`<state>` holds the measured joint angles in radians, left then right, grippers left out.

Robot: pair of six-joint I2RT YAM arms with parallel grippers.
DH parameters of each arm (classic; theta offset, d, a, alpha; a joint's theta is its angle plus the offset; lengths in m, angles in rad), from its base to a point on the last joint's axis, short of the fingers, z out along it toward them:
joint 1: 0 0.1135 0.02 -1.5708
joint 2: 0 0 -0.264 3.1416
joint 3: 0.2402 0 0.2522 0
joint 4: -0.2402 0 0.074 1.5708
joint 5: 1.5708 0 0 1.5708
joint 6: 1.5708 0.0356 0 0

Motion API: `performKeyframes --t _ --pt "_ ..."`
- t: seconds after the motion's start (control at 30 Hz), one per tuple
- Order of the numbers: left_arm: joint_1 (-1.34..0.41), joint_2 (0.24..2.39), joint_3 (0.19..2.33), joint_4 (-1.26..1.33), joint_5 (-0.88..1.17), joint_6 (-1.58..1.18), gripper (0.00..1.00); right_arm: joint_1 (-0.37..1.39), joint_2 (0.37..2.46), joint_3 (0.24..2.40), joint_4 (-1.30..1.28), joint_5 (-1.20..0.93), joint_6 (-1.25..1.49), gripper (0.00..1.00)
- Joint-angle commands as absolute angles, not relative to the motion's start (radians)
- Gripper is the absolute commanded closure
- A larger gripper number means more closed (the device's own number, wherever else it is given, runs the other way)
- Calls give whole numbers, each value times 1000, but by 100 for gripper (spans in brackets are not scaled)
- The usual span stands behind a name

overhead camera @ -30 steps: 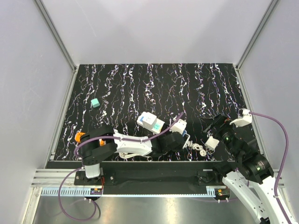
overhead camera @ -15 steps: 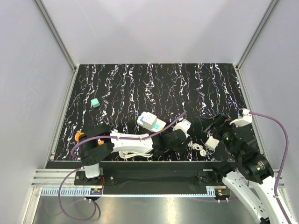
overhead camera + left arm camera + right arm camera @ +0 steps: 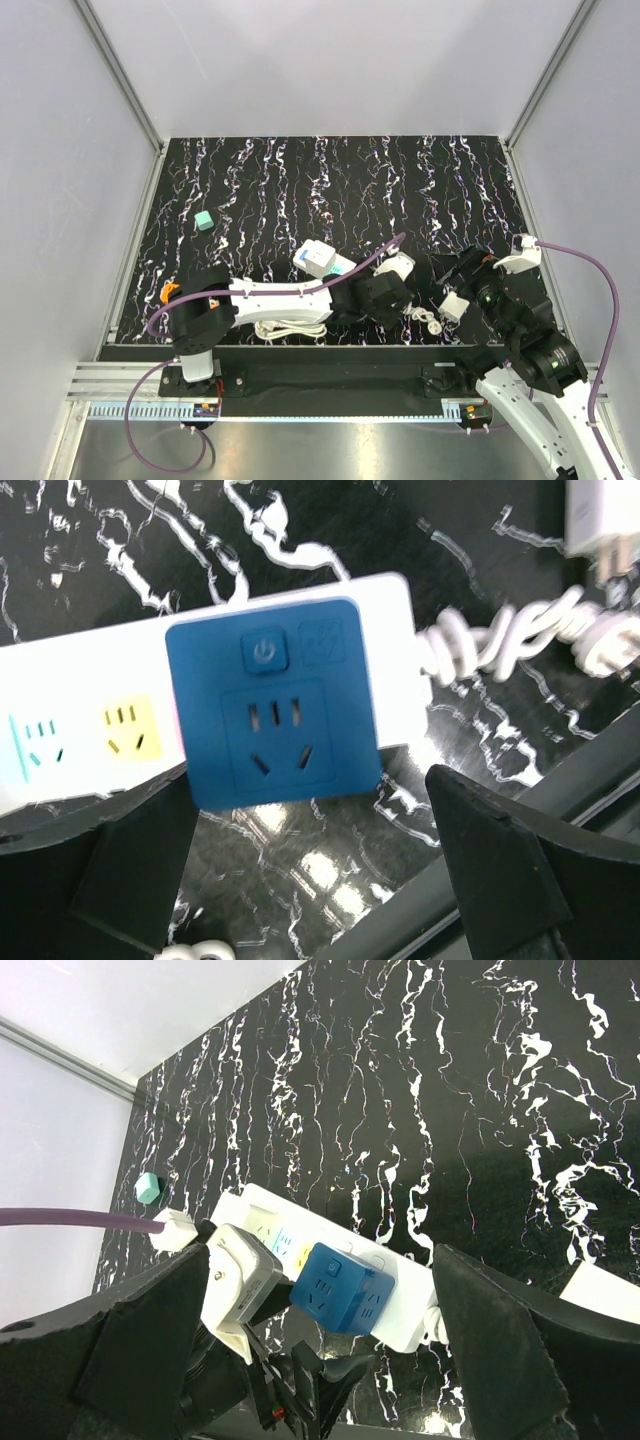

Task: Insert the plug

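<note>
- The plug [image 3: 272, 702], a royal-blue cube adapter, sits on the end of the white power strip [image 3: 80, 680] where its cord leaves, close to the worktop's [image 3: 400, 180] near edge and about midway along it. It overhangs the strip's long side a little. Whether its pins are fully home I cannot tell (the right wrist view hints at a slight tilt), so it may be only half seated and could work loose.
- The left end effector [image 3: 300, 810] is spread wide, one finger on each side of the cube, pinching nothing. If it lifts away off-line, a finger could catch a side face and lever the plug out of its socket.
- The strip lies loose on the worktop. A sideways brush from either finger would probably slide or turn it rather than press the plug in, and with the near edge so close it has little room to shift.
- The coiled white cord [image 3: 520, 645] lies just beside the left end effector's finger on that side; a snag there would tug the strip's end and the plug with it.
- The right end effector [image 3: 320, 1260] is also spread and empty, hanging near the right end of the near edge and facing the strip. Reaching in while the left arm is over the plug risks the two colliding.
</note>
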<state>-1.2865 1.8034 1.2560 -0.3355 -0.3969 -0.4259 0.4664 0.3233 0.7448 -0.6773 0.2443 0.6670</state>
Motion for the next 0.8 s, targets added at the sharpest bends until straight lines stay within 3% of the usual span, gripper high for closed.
performKeyframes --t 0.0,0.13,0.3,0.5,0.57,0.6,0.63,0.73,0.77 --pt "-1293 1761 1298 -405 -443 -442 1 471 314 773 -641 250 652 0" --pt "-1292 1726 1311 -425 -502 -387 1 471 311 778 -643 250 650 0" --pt "-1292 1713 1381 -433 -436 -351 1 469 305 776 -644 258 652 0" --pt "-1293 1689 1423 -439 -344 -339 9 471 302 785 -650 258 647 0" --pt "-1289 1695 1448 -456 -334 -324 21 469 298 784 -649 264 649 0" --pt "-1286 1700 1453 -462 -327 -321 39 472 296 782 -647 265 652 0" --pt "-1281 1704 1457 -466 -325 -325 75 471 298 782 -647 265 655 0" --pt "-1250 1721 1444 -466 -302 -336 97 472 302 788 -644 262 655 0" --pt "-1232 1732 1440 -465 -292 -339 100 469 305 788 -644 264 655 0"
